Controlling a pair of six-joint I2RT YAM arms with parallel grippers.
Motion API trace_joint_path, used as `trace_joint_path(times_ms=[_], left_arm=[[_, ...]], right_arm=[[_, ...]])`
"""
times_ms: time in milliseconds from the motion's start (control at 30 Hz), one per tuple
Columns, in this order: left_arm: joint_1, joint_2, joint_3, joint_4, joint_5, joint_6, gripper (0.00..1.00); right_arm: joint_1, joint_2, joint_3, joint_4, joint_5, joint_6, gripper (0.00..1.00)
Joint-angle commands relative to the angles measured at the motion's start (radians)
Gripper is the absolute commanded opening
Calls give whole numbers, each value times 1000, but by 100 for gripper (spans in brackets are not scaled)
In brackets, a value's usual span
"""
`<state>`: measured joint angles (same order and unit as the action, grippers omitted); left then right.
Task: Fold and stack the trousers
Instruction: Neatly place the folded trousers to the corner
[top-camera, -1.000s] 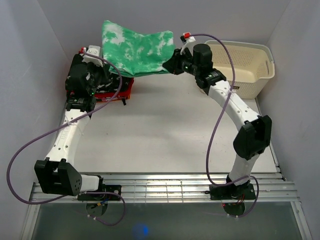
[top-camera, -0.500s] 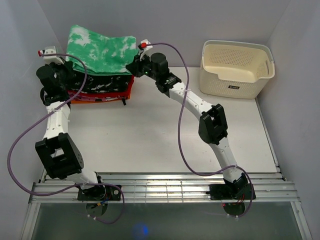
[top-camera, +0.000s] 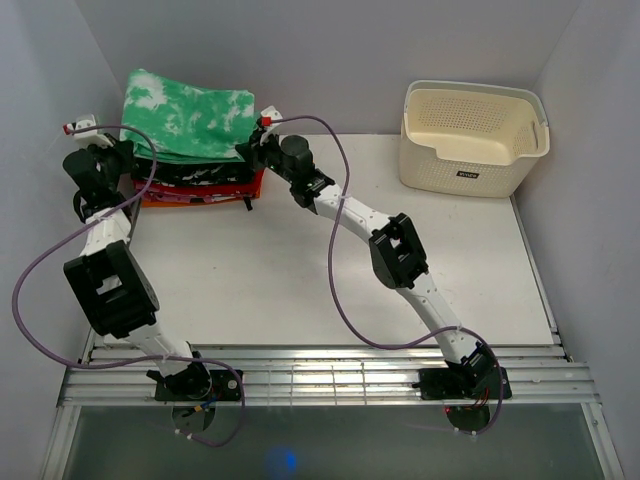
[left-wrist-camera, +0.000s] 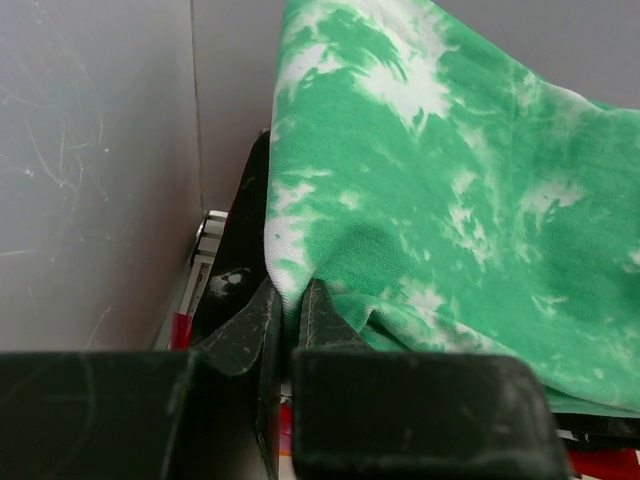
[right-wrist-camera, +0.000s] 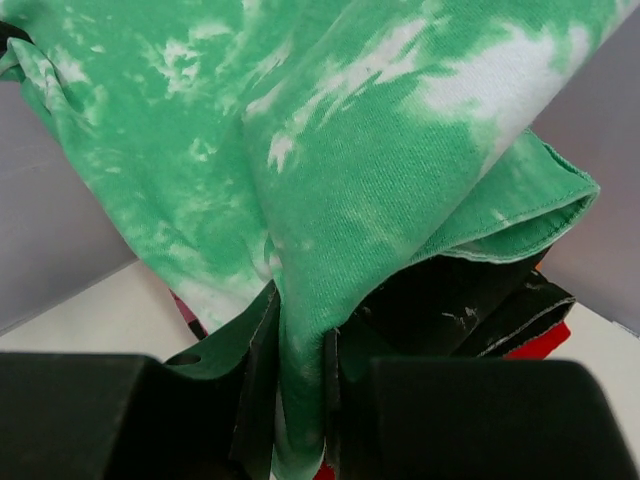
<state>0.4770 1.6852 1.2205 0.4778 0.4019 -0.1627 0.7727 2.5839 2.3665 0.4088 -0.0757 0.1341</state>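
Note:
The trousers (top-camera: 187, 112), bright green with white tie-dye blotches, are folded and held over the stack of folded clothes at the back left. My left gripper (top-camera: 120, 152) is shut on their left edge; the left wrist view shows the cloth (left-wrist-camera: 440, 190) pinched between the fingers (left-wrist-camera: 322, 310). My right gripper (top-camera: 250, 148) is shut on their right edge; the right wrist view shows the cloth (right-wrist-camera: 330, 180) hanging from the closed jaws. The trousers' far side leans on the back wall.
Under the trousers lie a black white-speckled folded garment (top-camera: 200, 172) and red and orange folded clothes (top-camera: 200, 190). A cream plastic basket (top-camera: 470, 135) stands at the back right. Grey walls close the left, back and right.
Both grippers have carried the trousers leftward, from the middle of the back wall to above the stack. Both arms are now stretched far to the back left.

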Motion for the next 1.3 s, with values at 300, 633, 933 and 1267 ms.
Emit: trace_joint_path(times_ms=[300, 633, 933, 1267], left_arm=[[61, 129, 23, 216, -81, 26, 0], [75, 235, 47, 225, -107, 63, 0], [75, 287, 60, 190, -107, 42, 0], [75, 279, 221, 3, -86, 15, 76]], right_arm=[[-15, 88, 88, 263, 126, -93, 8], [-13, 134, 97, 286, 154, -99, 28], [-24, 116, 80, 298, 183, -129, 94], [-62, -94, -68, 214, 172, -172, 90]])
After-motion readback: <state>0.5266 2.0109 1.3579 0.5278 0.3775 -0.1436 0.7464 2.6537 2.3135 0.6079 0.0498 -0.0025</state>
